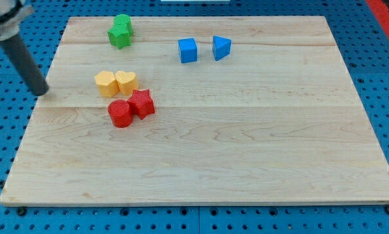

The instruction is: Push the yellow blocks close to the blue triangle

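Two yellow blocks sit side by side at the board's upper left: a yellow hexagon-like block [106, 84] and a yellow heart [126, 82], touching each other. The blue triangle [221, 48] lies near the view's top centre, with a blue cube [188, 50] just to its left. My tip [41, 91] is at the board's left edge, well to the left of the yellow blocks and touching no block.
A red cylinder [120, 114] and a red star [142, 103] lie just below the yellow blocks. A green star [120, 30] sits near the top left. The wooden board [246, 149] rests on a blue pegboard.
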Motion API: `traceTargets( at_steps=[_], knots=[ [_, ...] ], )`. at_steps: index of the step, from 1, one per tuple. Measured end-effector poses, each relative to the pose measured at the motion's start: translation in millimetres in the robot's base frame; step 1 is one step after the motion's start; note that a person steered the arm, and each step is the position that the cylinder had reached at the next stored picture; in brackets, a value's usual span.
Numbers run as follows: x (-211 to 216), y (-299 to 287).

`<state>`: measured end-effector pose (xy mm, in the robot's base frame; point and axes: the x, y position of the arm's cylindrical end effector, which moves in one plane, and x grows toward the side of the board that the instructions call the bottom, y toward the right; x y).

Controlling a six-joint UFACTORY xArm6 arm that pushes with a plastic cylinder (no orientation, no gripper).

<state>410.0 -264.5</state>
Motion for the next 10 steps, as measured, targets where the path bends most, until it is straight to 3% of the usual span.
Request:
traceTargets(
  at_steps=[2,5,7,10],
  knots=[
    [-14,141],
    [-10,273],
    [-7,334],
    [-53,326]
  ],
)
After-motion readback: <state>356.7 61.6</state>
